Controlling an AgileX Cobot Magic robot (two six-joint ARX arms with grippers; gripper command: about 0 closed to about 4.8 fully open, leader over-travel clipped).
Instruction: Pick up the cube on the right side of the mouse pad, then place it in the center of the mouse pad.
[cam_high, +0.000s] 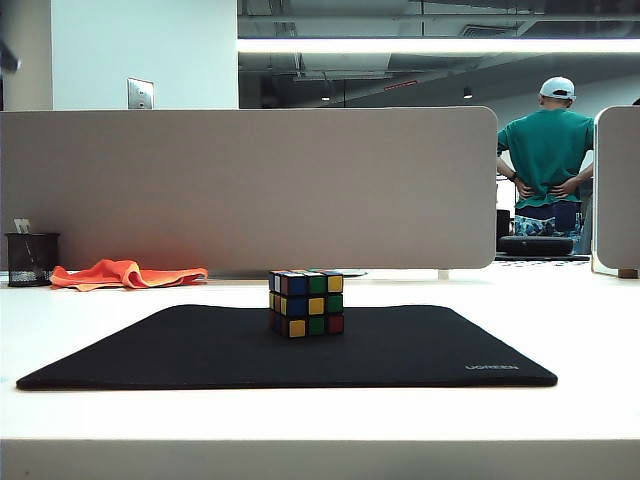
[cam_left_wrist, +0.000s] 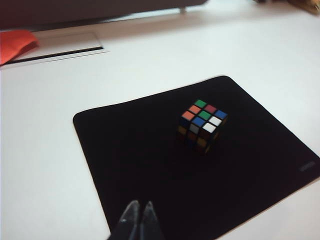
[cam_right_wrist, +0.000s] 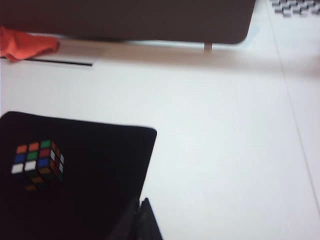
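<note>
Small black-framed 3x3 puzzle cube (cam_high: 306, 302) w/ blue, yellow, green, red stickers sits upright near centre of large flat black fabric mouse pad (cam_high: 180, 350), a touch toward 12 o'clock; nothing touching it; left gripper (cam_left_wrist: 138, 212) above pad's near edge, tips pinched together, holding nothing; right gripper (cam_right_wrist: 138, 210) over pad's 3 o'clock edge, also closed, empty; orange cloth (cam_high: 125, 273) at 10 o'clock, off pad.

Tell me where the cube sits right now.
In the exterior view the cube stands free near the middle of the black mouse pad, toward its back edge, with neither gripper touching it.
</note>
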